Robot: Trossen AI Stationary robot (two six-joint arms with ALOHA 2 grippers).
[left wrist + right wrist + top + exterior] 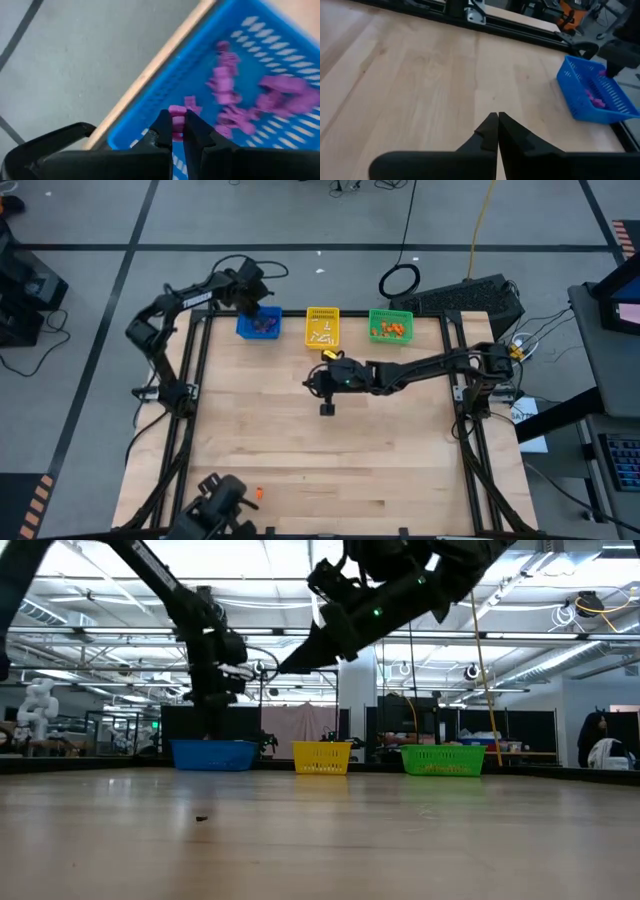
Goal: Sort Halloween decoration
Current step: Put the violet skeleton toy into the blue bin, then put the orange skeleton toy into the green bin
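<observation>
One purple trinket, small and blocky, is pinched in the left gripper above the blue basket, over matching purple pieces. Right gripper, clenched empty, hovers mid-table in front of the yellow basket, over bare wooden tabletop.

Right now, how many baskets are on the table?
3, in a row along the far edge: the blue basket on the left, the yellow basket in the middle, the green basket on the right.
</observation>
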